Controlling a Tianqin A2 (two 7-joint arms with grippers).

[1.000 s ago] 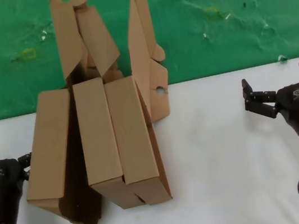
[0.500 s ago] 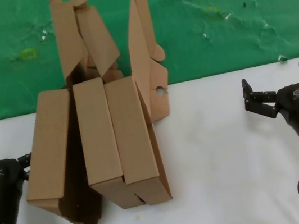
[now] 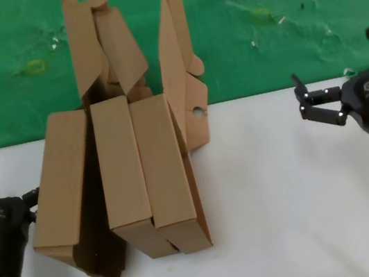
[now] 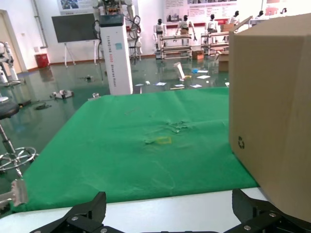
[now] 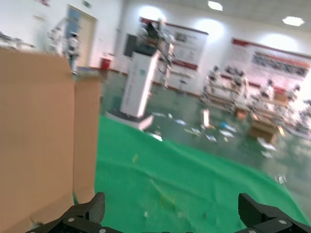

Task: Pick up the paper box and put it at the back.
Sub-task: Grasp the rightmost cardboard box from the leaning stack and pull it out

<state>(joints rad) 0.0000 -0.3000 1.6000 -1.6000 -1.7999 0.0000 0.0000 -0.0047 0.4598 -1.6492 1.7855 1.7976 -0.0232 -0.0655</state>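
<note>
**Right arm up near the cloth edge, boxes untouched**

Three brown cardboard boxes stand side by side on the white table (image 3: pixel 283 186), left of centre, lids up and leaning back over the green cloth (image 3: pixel 274 40).

- Paper box (image 3: pixel 169 172): rightmost of the three, touching the middle box (image 3: pixel 122 166). Its raised lid flap carries a small round hole (image 3: pixel 198 112) just at the cloth/table line. Body sits on the table, not on the cloth.
- Left box (image 3: pixel 61 182): tilted outward, dark gap between it and the middle one.
- Right gripper (image 3: pixel 343 75): far right, at the border of table and cloth, well apart from the boxes. Fingers spread wide, nothing between them. Its wrist camera shows both fingertips apart, with cardboard off to one side.
- Left gripper (image 3: pixel 0 192): low at the left edge, just beside the left box, not gripping it. Fingers spread, empty; its wrist camera shows the box wall close by.

Cloth has small scraps and marks scattered on it.
</note>
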